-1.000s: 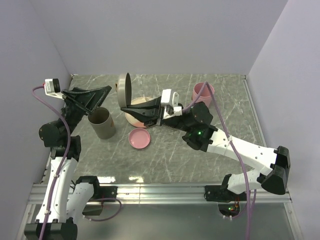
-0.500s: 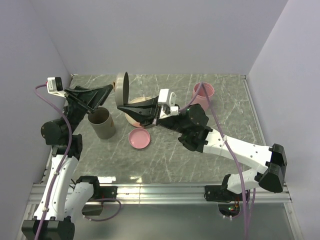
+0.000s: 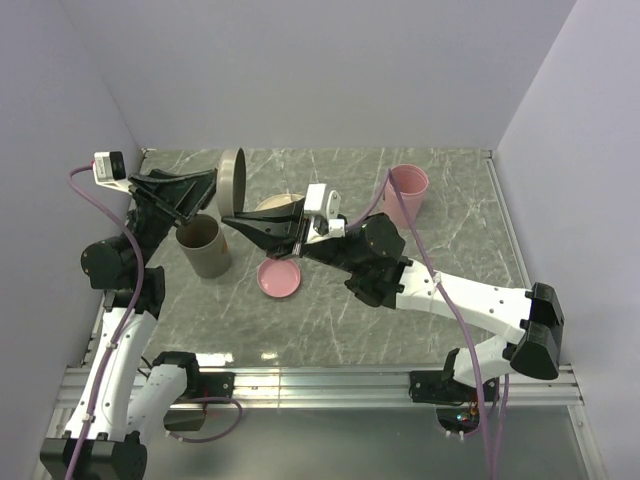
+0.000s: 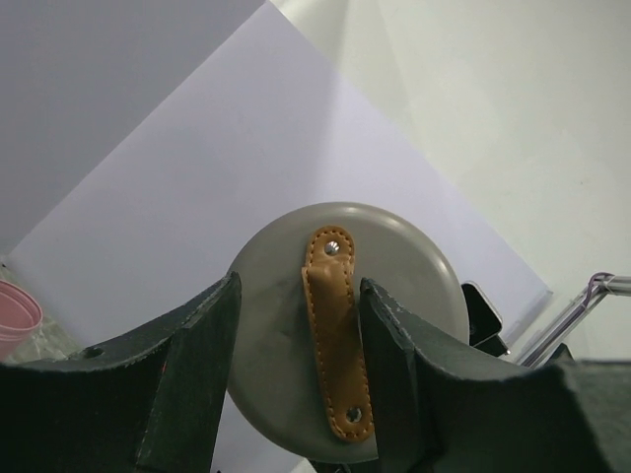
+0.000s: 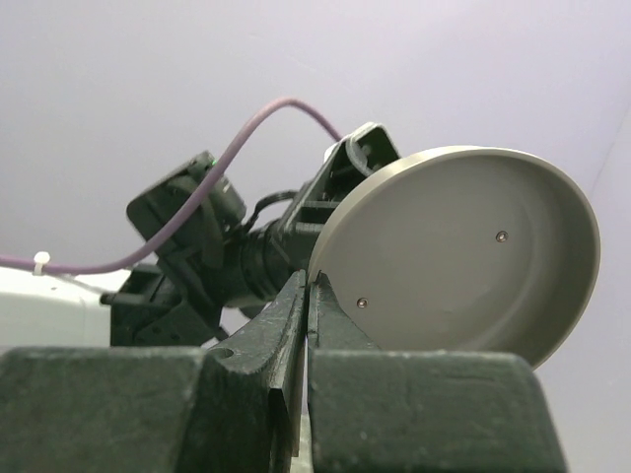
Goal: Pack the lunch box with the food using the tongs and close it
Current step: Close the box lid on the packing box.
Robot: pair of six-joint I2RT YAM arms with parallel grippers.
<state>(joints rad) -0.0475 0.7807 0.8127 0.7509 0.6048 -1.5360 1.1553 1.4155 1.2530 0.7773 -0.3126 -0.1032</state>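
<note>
The lunch box's round grey lid point(image 3: 233, 178) stands on edge in the air, with a tan leather strap point(image 4: 335, 330) on its outer face. My right gripper point(image 3: 232, 220) is shut on the lid's lower rim point(image 5: 325, 258). My left gripper point(image 4: 299, 284) is open, its fingers point(image 4: 202, 345) astride the strap and close to the lid's face. A beige plate sits on the table behind the right gripper, mostly hidden by it. The food and the tongs are not in view.
The grey cylindrical lunch box stands under the left gripper. A small pink plate point(image 3: 279, 277) lies in front of the beige plate. A pink cup point(image 3: 407, 192) stands at the back right. Walls close the table at back and sides.
My right arm has carried the lid leftwards, up to the left gripper. The left gripper's fingers have narrowed a little around the strap.
</note>
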